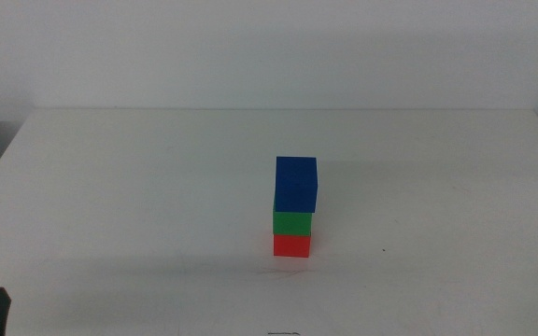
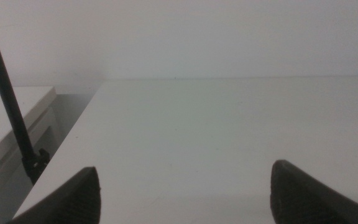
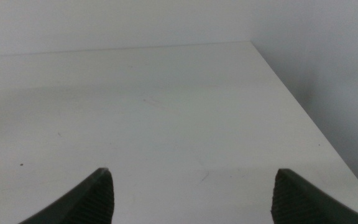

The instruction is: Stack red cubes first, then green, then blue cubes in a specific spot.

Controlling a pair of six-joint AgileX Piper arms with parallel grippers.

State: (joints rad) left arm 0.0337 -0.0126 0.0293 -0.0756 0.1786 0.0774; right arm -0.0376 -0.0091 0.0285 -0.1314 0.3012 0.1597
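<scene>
Red cube (image 1: 291,245) – green (image 1: 291,222) – blue (image 1: 296,184), stacked

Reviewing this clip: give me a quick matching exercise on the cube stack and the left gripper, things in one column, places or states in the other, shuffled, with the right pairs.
Things:
1. red cube
2. green cube
3. blue cube
4. left gripper

Places or states:
A. top of the stack
B. open, holding nothing
C. on the table, bottom of the stack
D. middle of the stack

Pairs: 1-C, 2-D, 3-A, 4-B
</scene>
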